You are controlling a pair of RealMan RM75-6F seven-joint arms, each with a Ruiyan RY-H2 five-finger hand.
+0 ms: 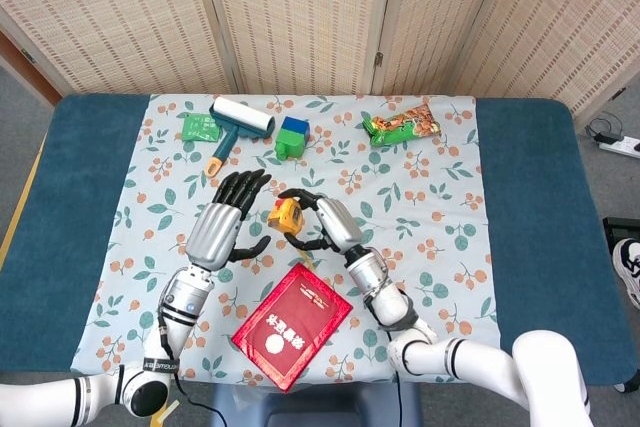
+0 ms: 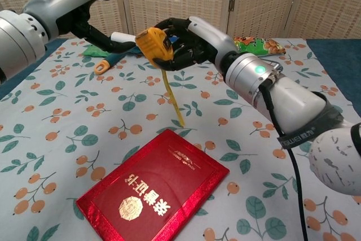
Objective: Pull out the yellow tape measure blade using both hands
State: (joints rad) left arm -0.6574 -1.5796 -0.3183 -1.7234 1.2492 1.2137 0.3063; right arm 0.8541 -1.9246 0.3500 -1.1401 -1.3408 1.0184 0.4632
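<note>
My right hand [image 2: 183, 43] grips the yellow tape measure [image 2: 153, 42] in the air above the middle of the cloth, also seen in the head view as right hand [image 1: 322, 228] and tape measure [image 1: 284, 215]. A short length of yellow blade [image 2: 171, 96] hangs down from the case toward the red booklet. My left hand [image 2: 96, 1] is raised just left of the case with its fingers spread and nothing in it; in the head view the left hand [image 1: 226, 224] sits close beside the tape measure, not touching it.
A red booklet [image 1: 292, 324] lies at the cloth's near edge below the hands. At the far side lie a lint roller [image 1: 233, 126], a green packet [image 1: 200, 127], a blue-green block [image 1: 292, 137] and a snack bag [image 1: 402, 125].
</note>
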